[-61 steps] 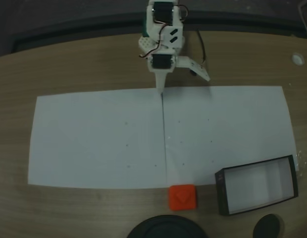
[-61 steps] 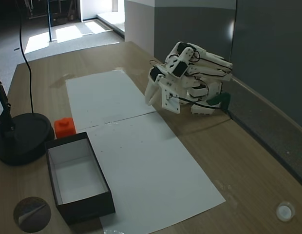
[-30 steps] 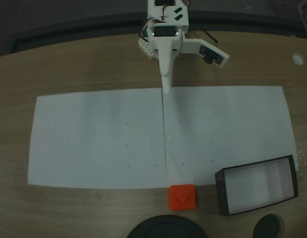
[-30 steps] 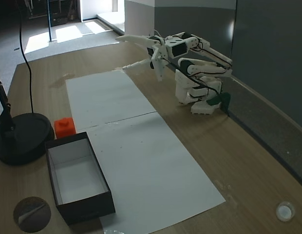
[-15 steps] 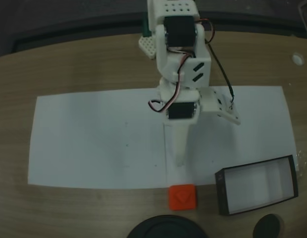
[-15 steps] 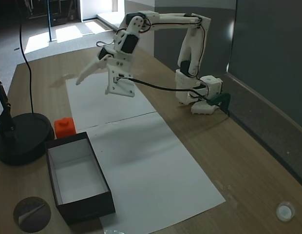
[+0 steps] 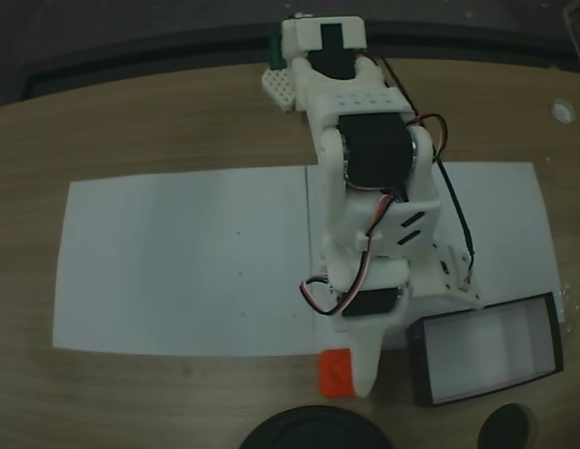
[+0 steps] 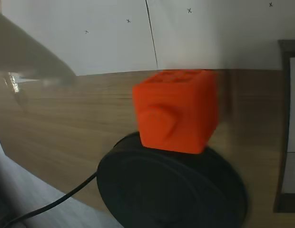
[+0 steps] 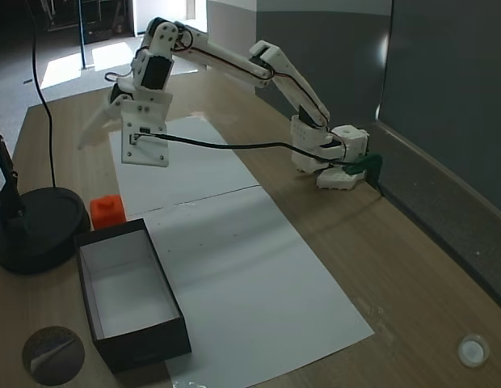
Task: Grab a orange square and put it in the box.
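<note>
Side fixed view, left to right: cube (image 9: pixel 107 211) on bare wood left of centre, near box (image 9: pixel 176 317) far corner. Gripper (image 9: pixel 93 129) above, upper left, fingers spread, empty. Descend straight, straddle cube, avoid box wall.

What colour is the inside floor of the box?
White, inside thin black walls; the box shows best in the fixed side view.

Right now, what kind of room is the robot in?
Probably a hobby or lab workspace: a wooden table with white paper sheets taped down, a small white robot arm, and a black lamp base with a cable.
</note>
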